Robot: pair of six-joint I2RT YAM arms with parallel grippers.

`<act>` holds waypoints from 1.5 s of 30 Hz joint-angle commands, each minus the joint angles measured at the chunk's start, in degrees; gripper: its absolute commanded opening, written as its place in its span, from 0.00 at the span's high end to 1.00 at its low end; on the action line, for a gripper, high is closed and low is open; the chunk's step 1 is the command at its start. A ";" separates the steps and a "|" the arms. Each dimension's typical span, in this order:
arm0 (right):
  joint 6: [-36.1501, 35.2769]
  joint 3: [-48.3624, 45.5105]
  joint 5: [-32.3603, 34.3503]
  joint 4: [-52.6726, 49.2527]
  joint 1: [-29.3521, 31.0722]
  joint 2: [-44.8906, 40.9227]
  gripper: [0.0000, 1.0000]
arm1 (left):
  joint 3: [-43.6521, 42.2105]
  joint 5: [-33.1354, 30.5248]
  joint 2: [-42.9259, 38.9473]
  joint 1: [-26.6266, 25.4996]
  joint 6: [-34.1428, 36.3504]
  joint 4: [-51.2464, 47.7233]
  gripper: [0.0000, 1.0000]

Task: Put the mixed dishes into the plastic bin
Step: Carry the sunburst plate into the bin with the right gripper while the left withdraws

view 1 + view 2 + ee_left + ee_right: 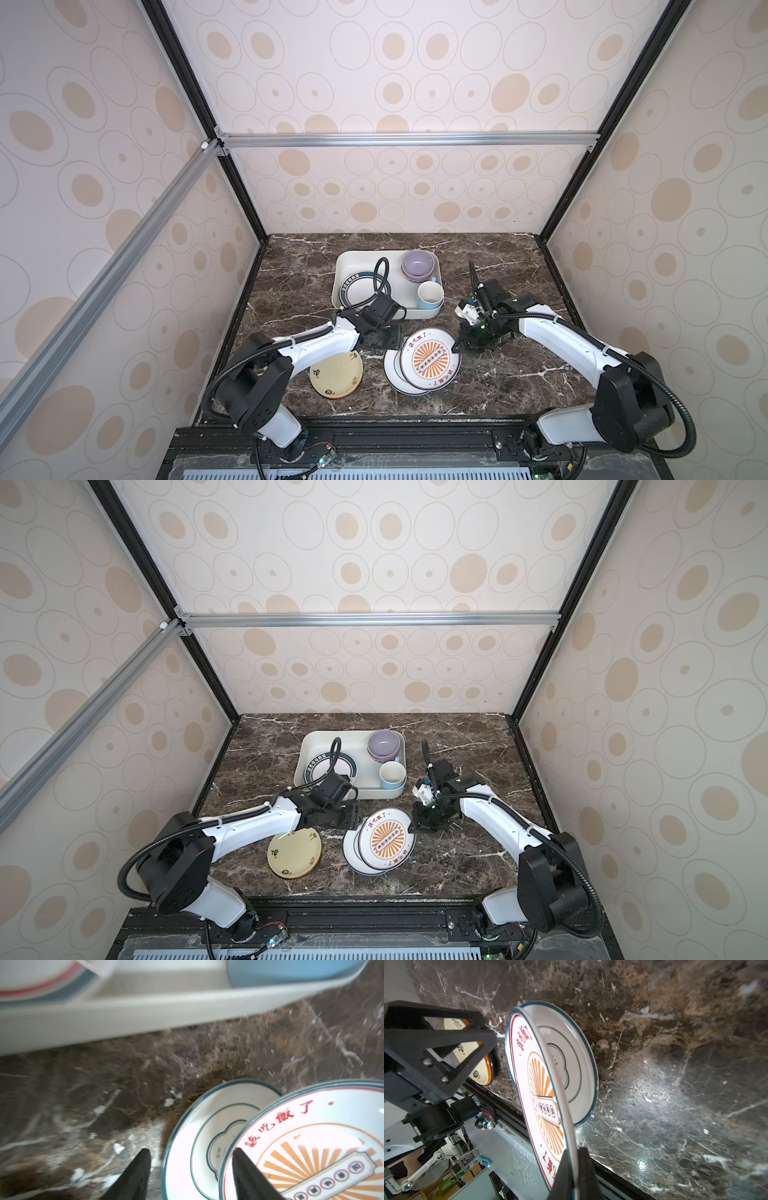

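The plastic bin (357, 262) is set at the back of the marble table (498, 374), with a green-banded plate (355, 293), a lilac bowl (417, 262) and a light blue mug (430, 294) inside. In front of it, the orange sunburst plate (430, 364) is laid over a green-rimmed white plate (390, 370), its gripped edge apparently lifted. Its right rim is pinched by the right gripper (572, 1152), so the bin lies beyond and leftward of those jaws. The left gripper (191, 1150), jaws spread and empty, is held at the stack's left edge, nearer the bin.
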 commanded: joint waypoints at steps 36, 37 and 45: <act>2.60 96.67 6.69 -14.11 7.87 64.58 1.00 | 21.96 14.79 -9.16 43.54 19.49 -17.05 0.01; 2.65 96.32 7.07 -12.99 8.13 65.08 1.00 | 21.96 15.20 -8.69 44.09 19.53 -16.89 0.01; 2.06 96.16 8.22 -9.72 9.39 68.67 1.00 | 21.94 18.03 -3.79 45.06 19.12 -14.55 0.01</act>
